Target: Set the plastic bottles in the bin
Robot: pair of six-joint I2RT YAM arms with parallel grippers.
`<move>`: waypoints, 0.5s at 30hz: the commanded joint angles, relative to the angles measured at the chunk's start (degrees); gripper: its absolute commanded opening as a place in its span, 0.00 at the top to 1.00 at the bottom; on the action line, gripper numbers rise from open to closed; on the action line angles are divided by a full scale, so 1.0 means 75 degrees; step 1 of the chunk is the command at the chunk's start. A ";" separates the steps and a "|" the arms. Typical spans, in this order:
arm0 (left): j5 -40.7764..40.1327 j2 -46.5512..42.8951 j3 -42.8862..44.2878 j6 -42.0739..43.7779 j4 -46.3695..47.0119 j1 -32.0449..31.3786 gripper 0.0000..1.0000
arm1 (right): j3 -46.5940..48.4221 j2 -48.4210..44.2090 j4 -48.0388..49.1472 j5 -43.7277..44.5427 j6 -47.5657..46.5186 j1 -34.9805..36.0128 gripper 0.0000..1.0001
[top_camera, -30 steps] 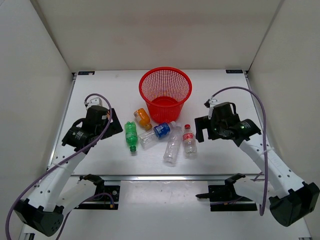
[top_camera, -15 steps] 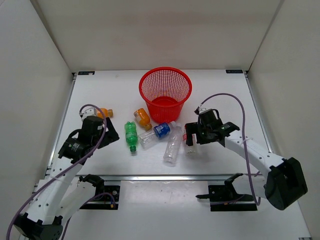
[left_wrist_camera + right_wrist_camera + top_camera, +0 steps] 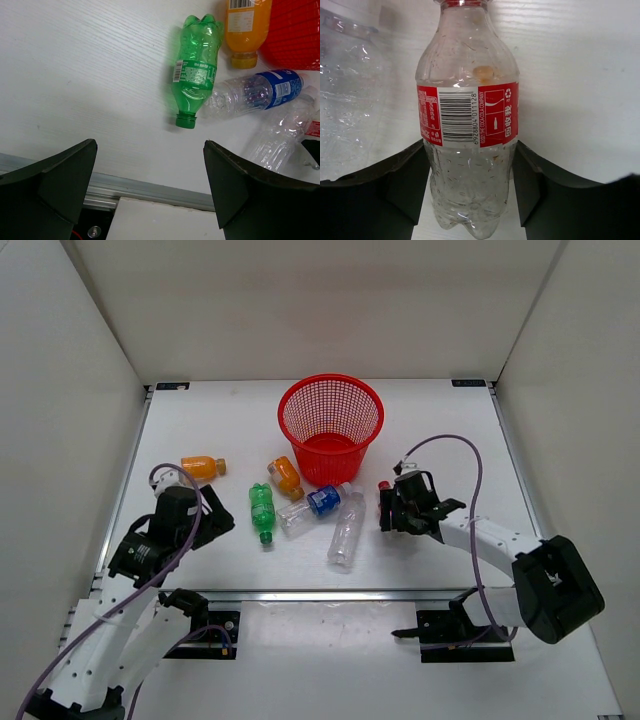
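Note:
The red mesh bin (image 3: 331,427) stands at the back middle of the table. Lying in front of it are an orange bottle (image 3: 286,476), a green bottle (image 3: 262,510), a clear blue-label bottle (image 3: 315,506) and a plain clear bottle (image 3: 346,527). Another orange bottle (image 3: 203,466) lies off to the left. My right gripper (image 3: 393,512) is shut on the clear red-label bottle (image 3: 467,100), its fingers (image 3: 405,175) pressed against the lower body. My left gripper (image 3: 150,145) is open over bare table, left of the green bottle (image 3: 195,80).
A metal rail (image 3: 300,594) runs along the table's near edge. White walls close in the left, right and back sides. The plain clear bottle (image 3: 350,100) lies right beside the held one.
My right arm came down to the red-label bottle and its jaws closed on it. The left arm drew back toward the near left, uncovering the left orange bottle.

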 commanded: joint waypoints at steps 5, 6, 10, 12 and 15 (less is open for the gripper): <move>0.0386 -0.0002 -0.0393 0.0035 0.0340 0.0013 0.02 | 0.0727 -0.1444 -0.0478 0.0400 -0.0600 -0.0937 0.84; 0.0421 0.0044 -0.0358 0.0105 0.0445 0.0001 0.01 | 0.1228 -0.1620 -0.0944 0.0401 -0.0799 -0.1194 0.86; 0.0901 0.0150 -0.0615 0.0375 0.1101 0.0036 0.01 | 0.3885 -0.1051 -0.1885 0.0353 -0.1467 -0.1374 0.88; 0.1240 0.0477 -0.0628 0.0504 0.1488 0.0071 0.01 | 0.5223 -0.0524 -0.1991 0.0564 -0.1760 -0.0860 0.89; 0.1348 0.0864 -0.0581 0.0621 0.1699 0.0025 0.01 | 0.6630 0.0565 -0.2004 0.0216 -0.1984 -0.0143 0.89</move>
